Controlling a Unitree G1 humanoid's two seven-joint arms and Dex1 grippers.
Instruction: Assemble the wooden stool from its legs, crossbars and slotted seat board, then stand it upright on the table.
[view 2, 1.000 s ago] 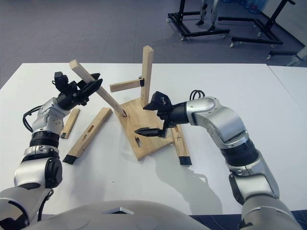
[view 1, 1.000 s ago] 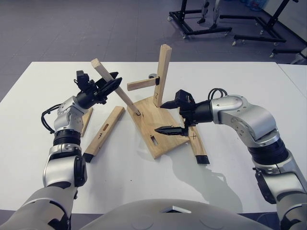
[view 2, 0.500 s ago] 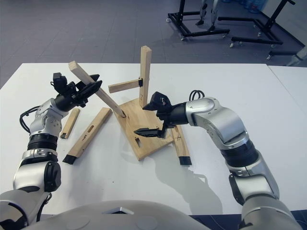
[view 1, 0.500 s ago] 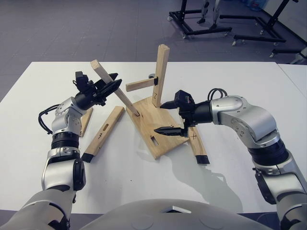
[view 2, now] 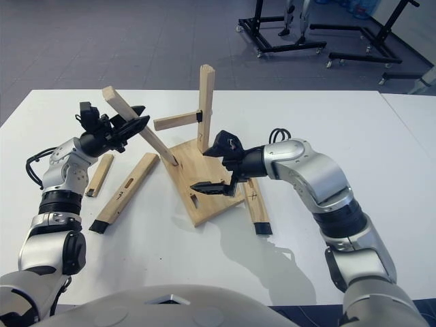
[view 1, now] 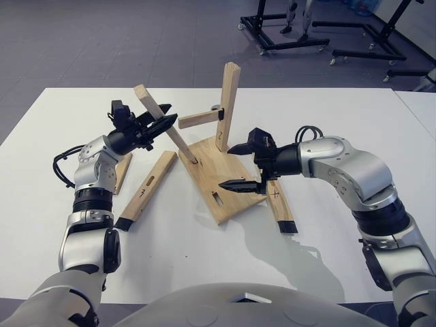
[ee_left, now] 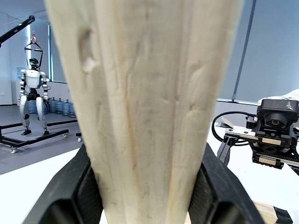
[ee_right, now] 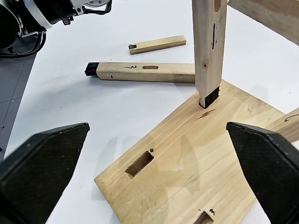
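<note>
The slotted seat board (view 1: 219,185) lies flat on the white table. One leg (view 1: 229,102) stands upright in it, with a crossbar (view 1: 198,119) sticking out to the left. A second leg (view 1: 165,127) leans steeply, its foot at a slot in the board; my left gripper (view 1: 162,120) is shut on its upper part, and its fingers (ee_left: 74,196) flank the wood (ee_left: 145,107). My right gripper (view 1: 230,166) hovers open well above the board's right half, its fingers (ee_right: 42,158) spread wide over the board (ee_right: 196,177).
A loose leg (view 1: 147,188) and a short crossbar (view 1: 123,172) lie left of the board. Another leg (view 1: 279,203) lies on the table along the board's right edge, under my right wrist. Black wheeled frames (view 1: 293,34) stand on the floor beyond the table.
My left gripper has shifted slightly right with the leaning leg, raising it a little steeper. The right arm has stayed put.
</note>
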